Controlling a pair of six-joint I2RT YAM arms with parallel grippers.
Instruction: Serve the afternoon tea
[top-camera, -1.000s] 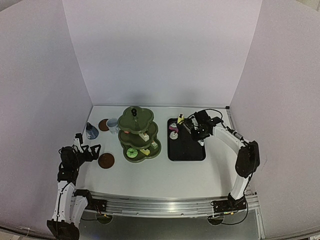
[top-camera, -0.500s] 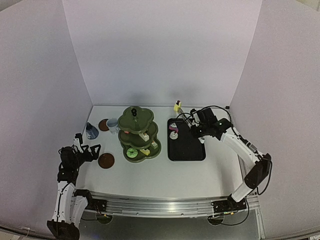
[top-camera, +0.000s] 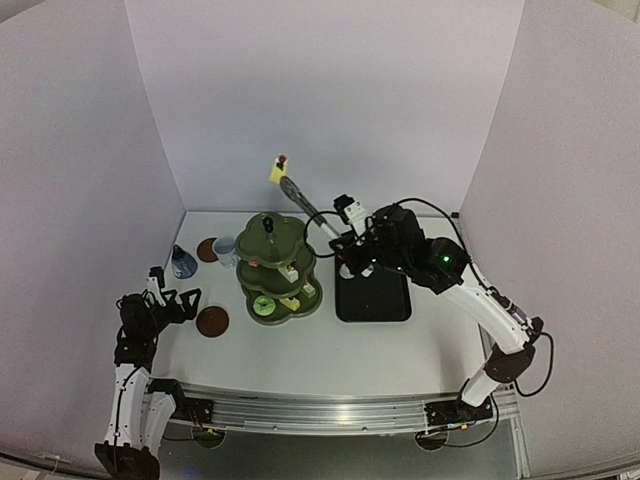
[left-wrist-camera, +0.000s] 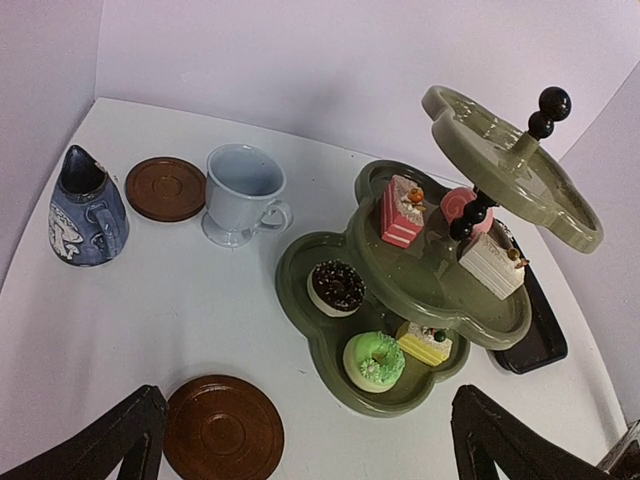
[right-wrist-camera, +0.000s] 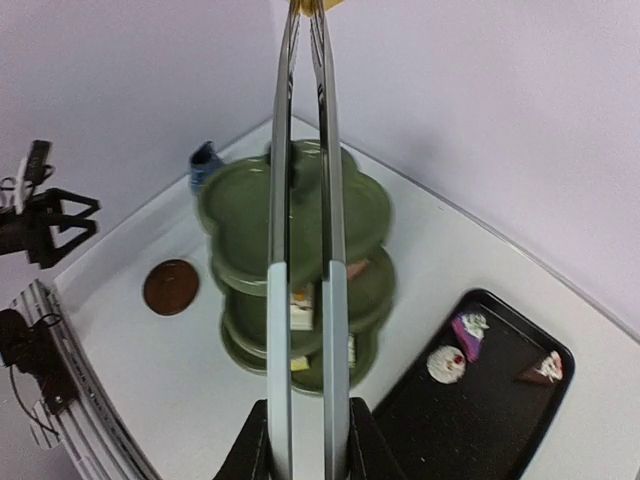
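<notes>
so the right gripper (top-camera: 345, 240) is clamped on thin metal tongs (top-camera: 305, 205) pinching a small yellow cake (top-camera: 276, 172) high above the olive-green three-tier scalloped stand (top-camera: 287, 238), probably to clear its top tier, while the left gripper (top-camera: 183, 300) sits wide open, empty

No writing, label, brand, number or sign can be read in any of the views. The small blue-grey pot (left-wrist-camera: 90, 215) on the desk has a white painted mark on its side, but no letters or figures can be made out in it.
</notes>
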